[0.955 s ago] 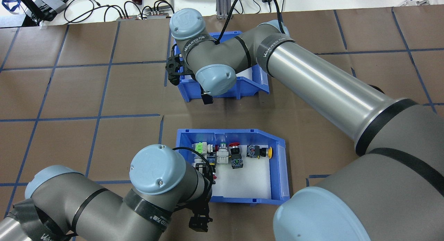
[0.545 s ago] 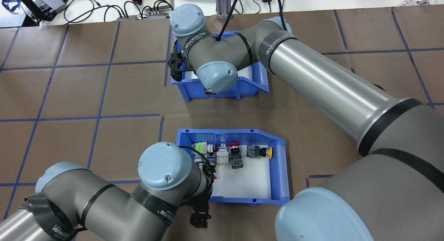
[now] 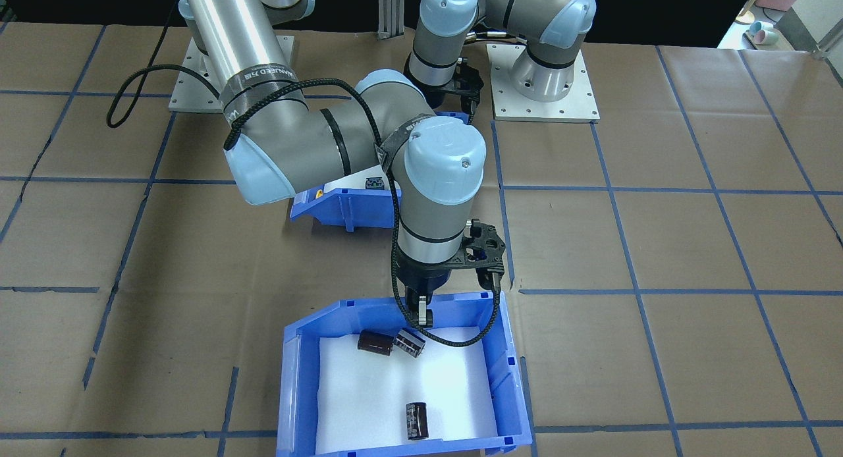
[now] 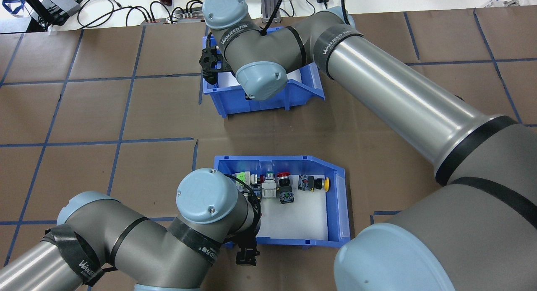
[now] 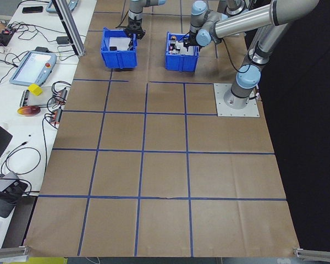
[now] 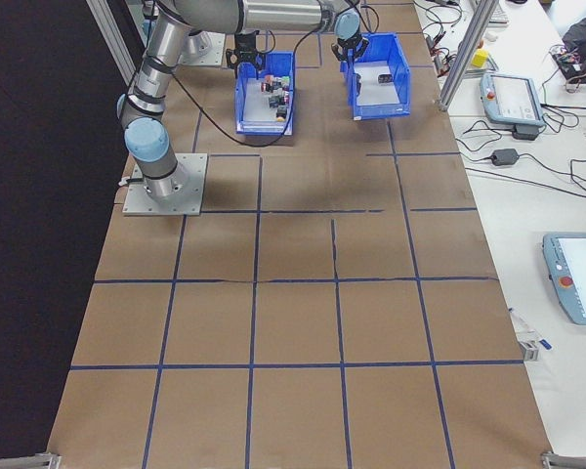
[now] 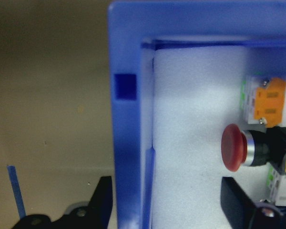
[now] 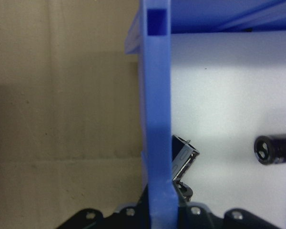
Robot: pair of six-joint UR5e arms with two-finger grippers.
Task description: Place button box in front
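Our left gripper (image 7: pixel 167 205) stands spread astride the wall of the button box (image 4: pixel 333 198): one finger (image 7: pixel 102 200) sits outside over the brown paper, the other (image 7: pixel 238 200) inside over the white foam, with the outer finger right up against the wall and a clear gap only on the inner finger's side. In the overhead view this grip spot lies at about 7 o'clock on the button box, low on its near rim. A red mushroom button (image 7: pixel 233 148) lies just beside the inner finger at its 12 o'clock, and an orange switch (image 7: pixel 269 98) sits further up.

Our right gripper (image 8: pixel 157 212) is pressed on the near wall of the second blue bin (image 4: pixel 268 100), with the wall running straight down between its fingers. A dark cylinder (image 8: pixel 183 157) leans against the inside of that wall, and another (image 8: pixel 274 150) lies at 3 o'clock on the foam.

The button box rests on the table (image 4: pixel 84 110) nearer our base, and the second blue bin lies well apart at its 12 o'clock in the overhead view. An open strip of brown paper separates them, and more bare paper runs out at 9 o'clock and at 3 o'clock.
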